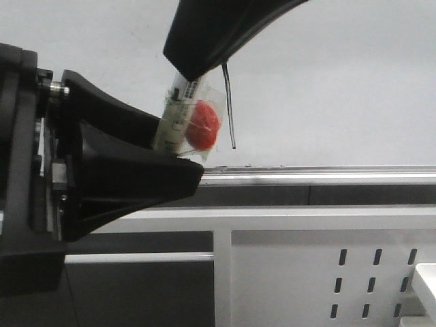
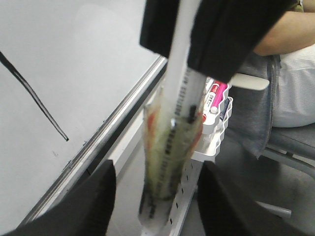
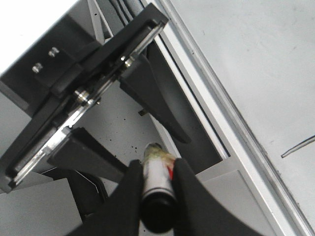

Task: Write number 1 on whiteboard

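The whiteboard [image 1: 340, 82] fills the back of the front view. The number 1 [image 1: 230, 105] is a thin slanted black stroke on it, also seen in the left wrist view [image 2: 34, 96] and partly in the right wrist view [image 3: 298, 146]. My right gripper [image 3: 156, 164] comes down from above [image 1: 194, 68] and is shut on a marker pen [image 1: 174, 119] wrapped in clear tape with a red patch. My left gripper [image 2: 156, 167] is open, and the marker [image 2: 172, 147] hangs between its fingers without touching them. The marker is off the board, just left of the stroke.
A silver rail [image 1: 320, 176] runs along the board's lower edge. Below it is a white metal panel with oval slots [image 1: 327, 272]. A white wire basket holding a pink marker [image 2: 216, 96] hangs nearby. A seated person [image 2: 290, 73] is to the side.
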Robot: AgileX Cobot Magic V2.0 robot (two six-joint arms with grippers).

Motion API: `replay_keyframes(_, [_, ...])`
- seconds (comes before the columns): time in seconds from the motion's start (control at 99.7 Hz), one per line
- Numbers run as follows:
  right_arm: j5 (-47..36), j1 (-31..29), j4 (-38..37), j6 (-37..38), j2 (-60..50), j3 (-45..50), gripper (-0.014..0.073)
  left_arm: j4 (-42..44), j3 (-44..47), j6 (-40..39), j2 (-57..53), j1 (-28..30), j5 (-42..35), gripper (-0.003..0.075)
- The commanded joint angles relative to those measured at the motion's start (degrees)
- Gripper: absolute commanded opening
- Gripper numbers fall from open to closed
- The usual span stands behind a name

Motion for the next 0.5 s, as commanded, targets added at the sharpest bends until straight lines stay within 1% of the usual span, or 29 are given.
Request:
replay_keyframes(0.0, [-3.39, -0.24, -0.62, -0.69, -1.03, -1.99, -0.0071, -2.12, -1.67, -0.49, -0.88, 0.05, -3.30, 0.0291])
replay_keyframes(0.171, [-3.39, -0.24, -0.62, -0.69, -1.03, -1.99, -0.0071, -2.12, -1.67, -0.49, -0.88, 0.05, -3.30, 0.0208])
replay_keyframes(0.261, [-3.39, -0.24, -0.65, -0.69, -1.03, -1.99, -0.0071, -2.12, -1.67, -0.49, -0.88, 0.05, -3.30, 0.0151])
replay_keyframes(0.331, [-3.39, -0.24, -0.65, -0.69, -1.03, -1.99, -0.0071, -2.12, -1.67, -0.49, -0.88, 0.05, -3.30, 0.0093])
replay_keyframes(0.431, [-3.39, -0.24, -0.65, -0.69, -1.03, -1.99, -0.0071, -2.12, -1.67, -0.49, -0.88, 0.05, -3.30, -0.0021])
replay_keyframes(0.491, [-3.39, -0.24, -0.65, -0.69, -1.03, -1.99, -0.0071, -2.12, -1.67, -0.49, -0.88, 0.05, -3.30, -0.0020])
